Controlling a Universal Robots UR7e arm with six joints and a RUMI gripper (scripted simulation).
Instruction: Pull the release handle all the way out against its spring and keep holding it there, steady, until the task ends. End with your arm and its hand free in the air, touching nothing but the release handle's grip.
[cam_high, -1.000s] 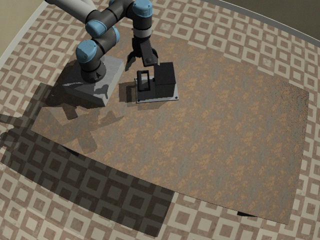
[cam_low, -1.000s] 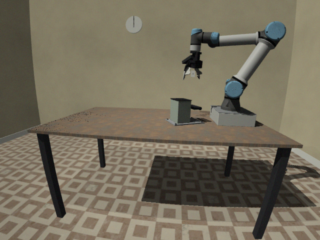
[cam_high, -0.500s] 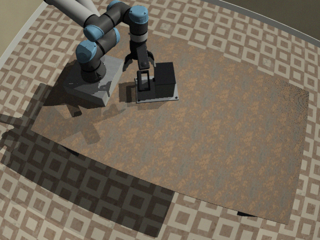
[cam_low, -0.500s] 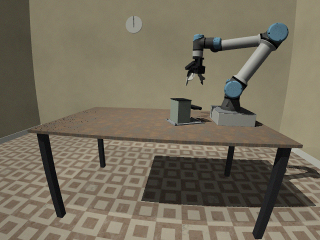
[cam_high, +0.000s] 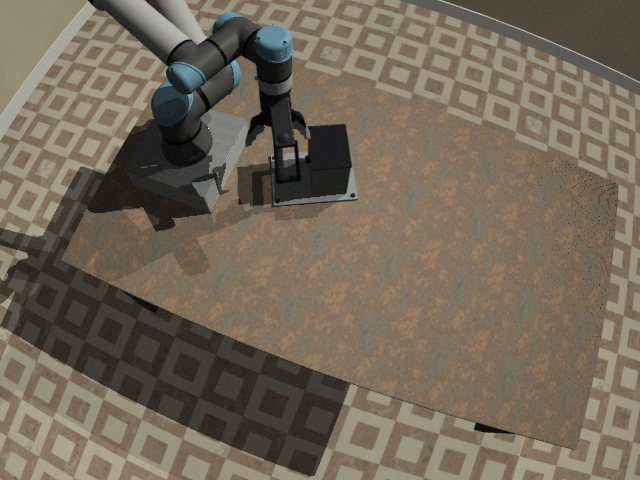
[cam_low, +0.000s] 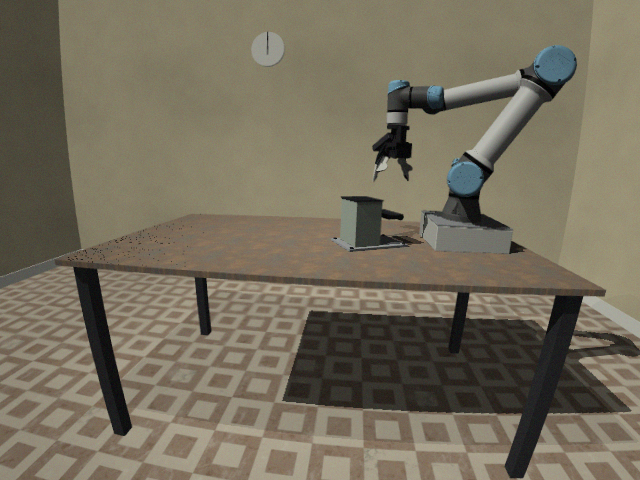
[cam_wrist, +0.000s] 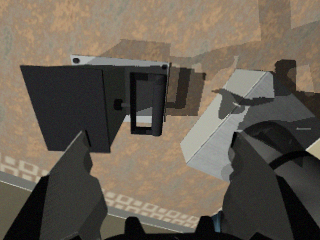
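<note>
A dark box housing (cam_high: 330, 149) stands on a grey baseplate (cam_high: 314, 197) on the table, near the robot's base. Its black release handle (cam_high: 282, 164), a rectangular loop on a short rod, sticks out of the side facing the base. It also shows in the wrist view (cam_wrist: 147, 104) and in the exterior view (cam_low: 391, 214). My gripper (cam_low: 391, 172) hangs in the air well above the handle, open and empty, pointing down. In the wrist view both fingers frame the scene, with the gripper's midpoint (cam_wrist: 162, 180) below the handle.
The robot's grey mounting block (cam_high: 186, 165) sits on the table just beside the handle end of the fixture, and shows in the wrist view (cam_wrist: 227, 127). The table edge and patterned floor lie beyond the housing.
</note>
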